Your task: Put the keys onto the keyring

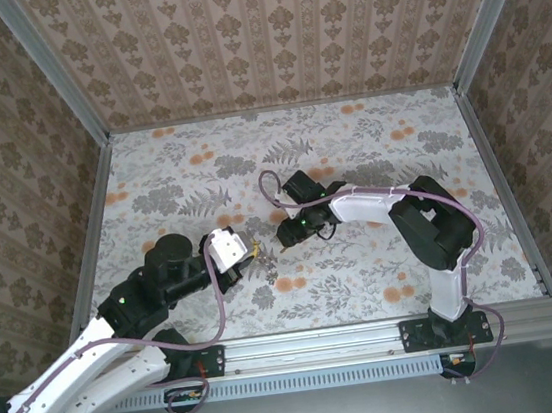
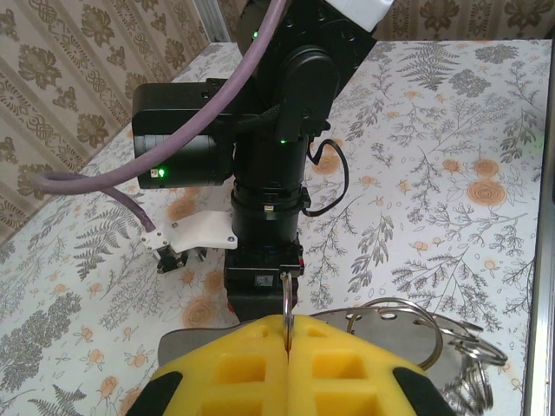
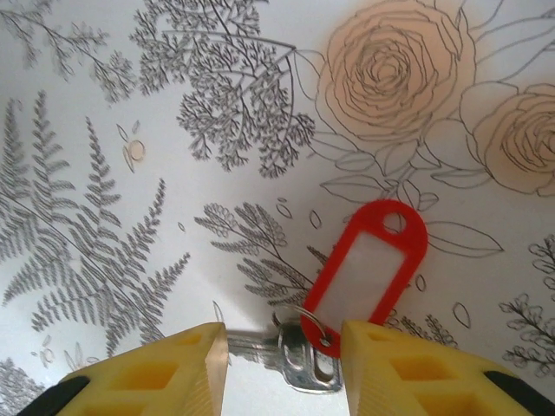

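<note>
Floral table [image 1: 369, 145]: bears the keys. Left pincer [image 2: 287, 334]: yellow fingers pressed together, clamped on the keyring [image 2: 287, 299], which stands edge-on out of their seam. Right pincer [image 3: 284, 340]: fingers apart, set low over the keys [image 3: 299, 368], nothing gripped. Keys, hazard as judged: closing may catch the red tag [image 3: 368, 260] or skid the thin metal sideways, leaving a crooked grip unfit for threading. Position: silvery head flat between the fingers, nearer one than the other, with the tag reaching beyond the tips.
</note>
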Motion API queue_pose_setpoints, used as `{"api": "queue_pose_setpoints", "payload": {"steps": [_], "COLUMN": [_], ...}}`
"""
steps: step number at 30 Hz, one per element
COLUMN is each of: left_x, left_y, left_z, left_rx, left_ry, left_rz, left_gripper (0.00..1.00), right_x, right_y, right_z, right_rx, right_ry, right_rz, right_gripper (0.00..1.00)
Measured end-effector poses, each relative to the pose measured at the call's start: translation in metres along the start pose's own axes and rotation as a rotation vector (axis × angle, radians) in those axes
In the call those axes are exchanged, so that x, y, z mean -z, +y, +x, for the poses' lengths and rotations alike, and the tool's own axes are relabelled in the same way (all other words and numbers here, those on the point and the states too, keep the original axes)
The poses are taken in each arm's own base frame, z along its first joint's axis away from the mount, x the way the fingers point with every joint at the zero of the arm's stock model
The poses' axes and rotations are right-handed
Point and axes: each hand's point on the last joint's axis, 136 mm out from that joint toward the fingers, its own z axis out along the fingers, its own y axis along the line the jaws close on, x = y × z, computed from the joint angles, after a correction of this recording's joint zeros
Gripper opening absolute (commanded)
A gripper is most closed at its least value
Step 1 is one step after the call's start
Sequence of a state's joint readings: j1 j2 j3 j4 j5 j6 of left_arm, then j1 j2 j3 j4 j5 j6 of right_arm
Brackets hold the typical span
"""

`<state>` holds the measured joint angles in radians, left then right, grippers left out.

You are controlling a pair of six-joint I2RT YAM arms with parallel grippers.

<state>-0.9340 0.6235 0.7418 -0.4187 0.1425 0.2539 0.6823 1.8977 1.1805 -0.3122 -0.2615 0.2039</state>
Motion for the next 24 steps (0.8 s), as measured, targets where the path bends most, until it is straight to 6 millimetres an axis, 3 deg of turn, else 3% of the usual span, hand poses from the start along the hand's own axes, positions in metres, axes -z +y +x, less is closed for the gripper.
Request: {"api": "queue_pose_setpoints", "payload": {"steps": [7,17,24], "left_x": [0.002,0.002,0.002], "left_y": [0.000,0.000,0.000], "left_z": [-0.001,-0.002,-0.002], "left_rx": [-0.001,-0.001,-0.001], "left_ry": [-0.008,-0.008,-0.008], "left_rz": [-0.002,-0.003,-0.003], "left_gripper": [0.00,0.00,0.00], "right_x": [0.003,-0.006,-0.006], "right_y": [0.003,-0.008,-0.012], "right_z": [-0.013,0.006,0.004], "right_rx": [0.126,0.208,0.253], "right_ry": [0.014,0.098,0.101], "right_rz": [0.077,0.149,0.191], "right_gripper": [0.39,0.43,0.42]}}
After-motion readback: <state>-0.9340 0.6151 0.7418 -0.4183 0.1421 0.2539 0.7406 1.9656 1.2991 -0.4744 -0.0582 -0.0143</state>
